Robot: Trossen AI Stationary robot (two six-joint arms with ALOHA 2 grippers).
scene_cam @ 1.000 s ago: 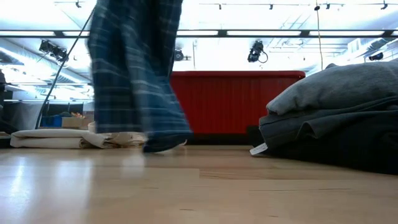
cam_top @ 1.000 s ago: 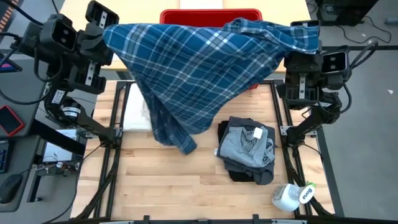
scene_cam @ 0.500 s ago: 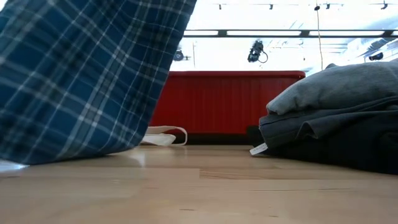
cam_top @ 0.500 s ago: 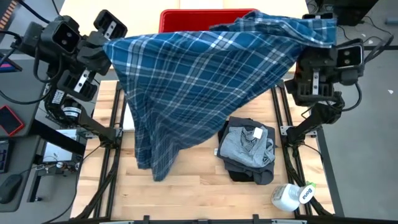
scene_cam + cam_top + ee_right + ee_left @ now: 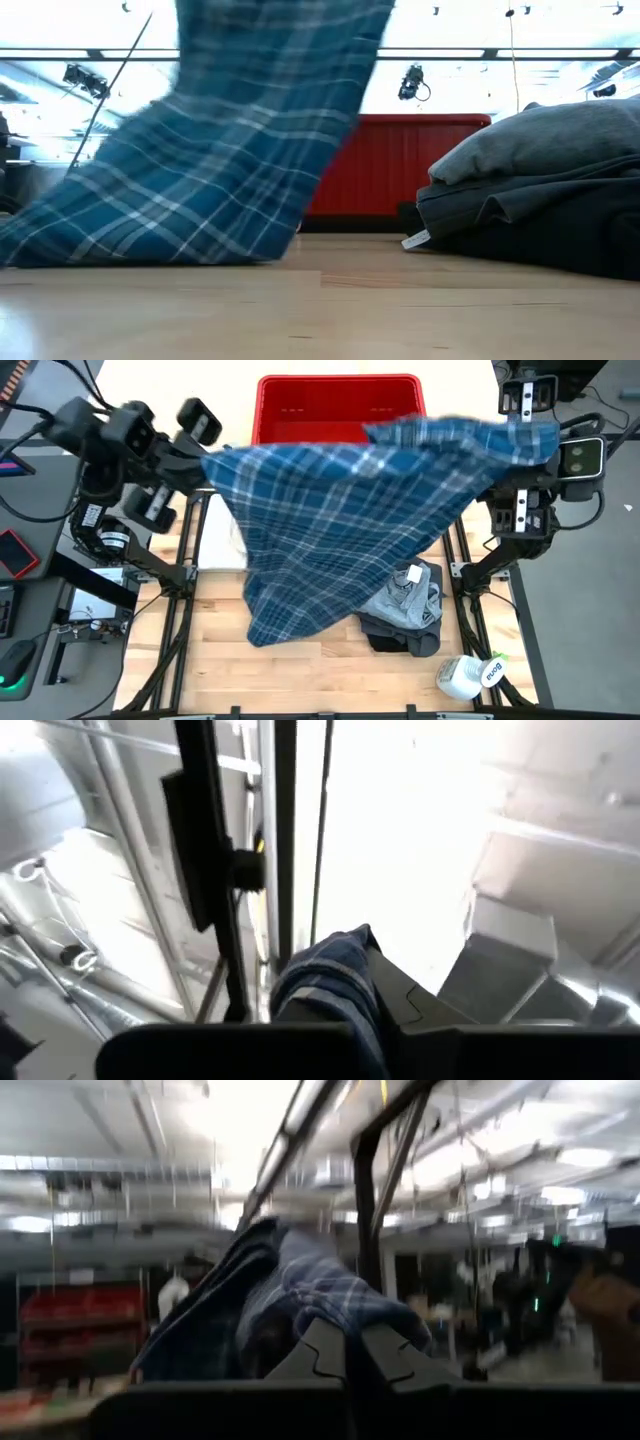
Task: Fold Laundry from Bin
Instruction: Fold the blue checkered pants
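Note:
The blue-and-white plaid shirt [image 5: 350, 520] is spread in the air between my two grippers. My left gripper [image 5: 212, 466] is shut on its left end, and my right gripper [image 5: 542, 442] is shut on its right end. Both are raised high over the table. The shirt's lower end [image 5: 170, 225] hangs down to the table top near the front left. Behind it stands the red bin [image 5: 335, 405] at the far edge. A folded stack of grey and dark garments [image 5: 408, 610] lies on the table at the right, partly under the shirt's hem. My left gripper pinches a bunched-up part of the plaid shirt [image 5: 300, 1285] between its two fingers [image 5: 395, 1355], several layers gathered. The fingers point slightly upward. The shirt falls away below them toward the table. My right gripper pinches a bunched fold of the plaid shirt [image 5: 325, 975] between its fingers [image 5: 410, 1000], which point steeply upward. The cloth wraps over one finger and runs off toward the left arm, fairly taut along its top edge.
A cream-white cloth [image 5: 215, 540] lies at the table's left side, partly under the shirt. A white spray bottle [image 5: 470, 675] lies at the near right corner. Bare wood [image 5: 300, 675] shows along the near edge.
Both grippers have moved to the right, the left one lower, the right one toward the table's right edge. The shirt has come off the bin and spread wider. Its hanging lower end has swung toward the near edge and now trails on the table, covering part of the folded stack.

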